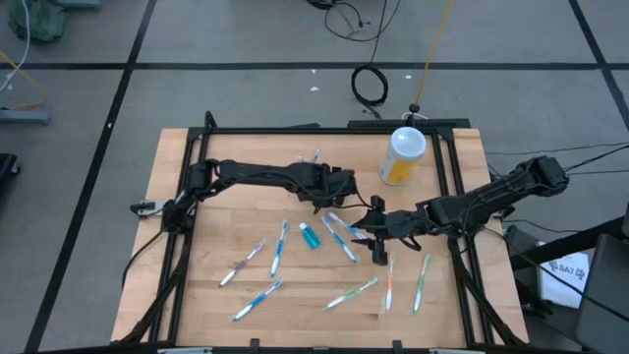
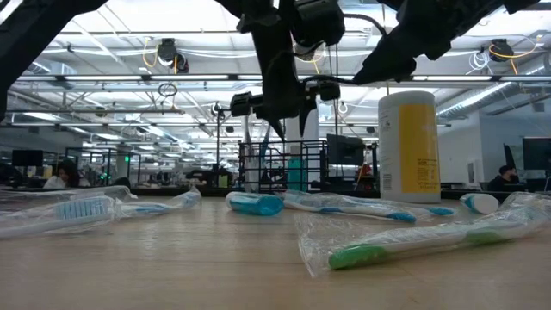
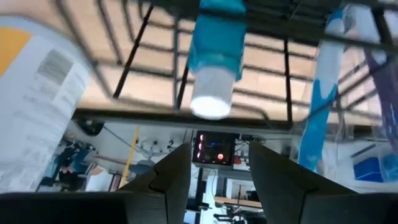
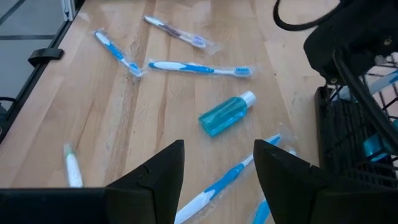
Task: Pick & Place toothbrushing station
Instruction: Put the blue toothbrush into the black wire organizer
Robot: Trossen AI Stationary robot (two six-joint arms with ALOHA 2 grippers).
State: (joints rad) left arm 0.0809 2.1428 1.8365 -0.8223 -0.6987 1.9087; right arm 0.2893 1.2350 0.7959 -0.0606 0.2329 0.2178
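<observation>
Nearest the low camera: a green wrapped toothbrush (image 2: 413,245) on the table (image 1: 197,295), with blue ones (image 2: 77,211) lying scattered beyond it. Behind them stands the caddy (image 2: 284,168), black wire, base apparently on or close to the wood; contact cannot be confirmed. From above it sits near the table's middle, mostly hidden under the left gripper (image 1: 339,187). That gripper's wrist view looks straight into the wire frame (image 3: 186,62) at close range, with a small teal bottle (image 3: 214,56) and a blue brush inside it; fingers (image 3: 168,180) apart, nothing between them, so it is not gripping as far as can be seen. Right gripper (image 1: 378,228) hovers just beside the caddy over the loose brushes, fingers (image 4: 155,174) spread, empty; a second teal bottle (image 4: 227,113) lies on the wood ahead of it. Yellow bottle (image 1: 403,155) stands at the far edge, untouched. Judgement: partway through. Caddy approached, not secured; it already stands in its place.
</observation>
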